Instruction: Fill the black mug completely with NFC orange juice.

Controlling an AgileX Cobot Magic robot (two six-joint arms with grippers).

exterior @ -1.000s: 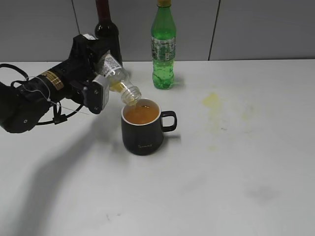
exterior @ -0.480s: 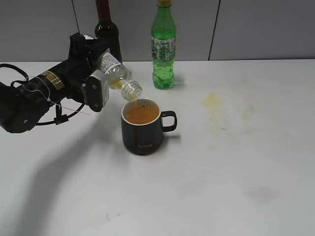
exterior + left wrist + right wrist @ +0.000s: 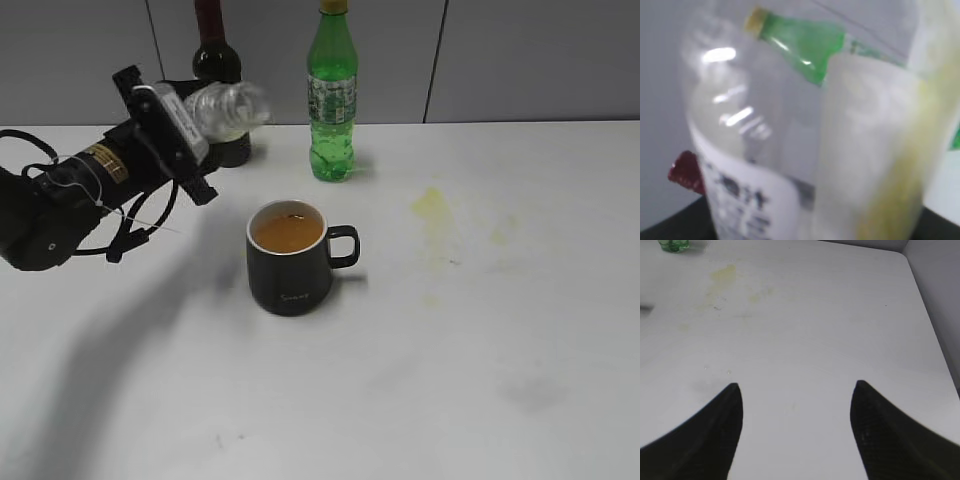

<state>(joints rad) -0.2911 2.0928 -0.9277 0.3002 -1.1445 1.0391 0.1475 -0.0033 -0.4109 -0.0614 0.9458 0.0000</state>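
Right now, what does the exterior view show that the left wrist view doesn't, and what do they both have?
Only the exterior view shows the black mug holding orange juice, the white table with its yellowish stain, and the left gripper itself, closed around the clear bottle. Only the left wrist view shows yellow residue clinging inside that bottle. Both share the clear bottle, the green soda bottle and the dark wine bottle, whose red capsule shows in the wrist view.

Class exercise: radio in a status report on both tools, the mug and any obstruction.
Left tool shut on clear bottle, raised off the pour. Right tool open, empty. Black mug holds orange juice near the rim. Green soda bottle behind, clear of mug.
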